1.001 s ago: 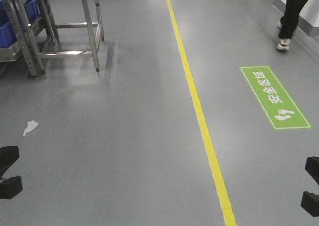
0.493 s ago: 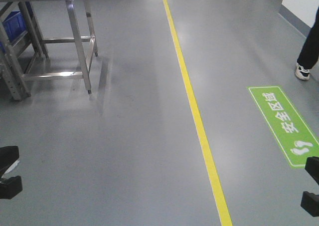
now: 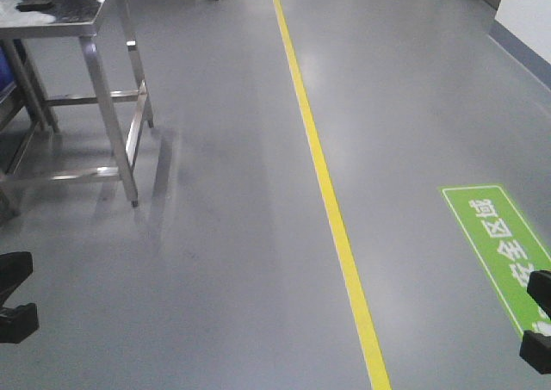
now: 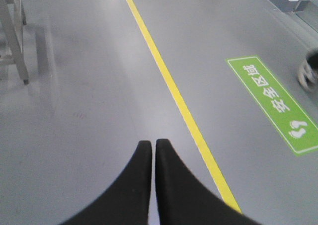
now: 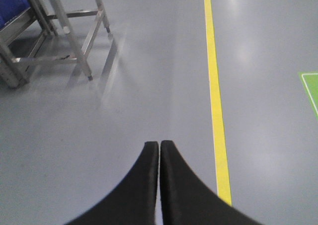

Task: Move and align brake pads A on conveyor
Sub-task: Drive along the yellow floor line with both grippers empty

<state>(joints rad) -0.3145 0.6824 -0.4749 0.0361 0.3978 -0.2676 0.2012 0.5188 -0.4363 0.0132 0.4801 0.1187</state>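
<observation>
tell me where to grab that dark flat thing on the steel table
Probably from above, claw pinching across its narrow width: the dark flat thing lies low on top of the steel table. Its outline is too small to judge more. The left claw and right claw are both shut, so one must open first.

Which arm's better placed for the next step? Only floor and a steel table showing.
Left, tentatively. The steel table stands on the robot's left, nearer the left gripper; the right gripper faces floor beside the yellow line. Both are shut and empty. No pads or belt in view.
</observation>
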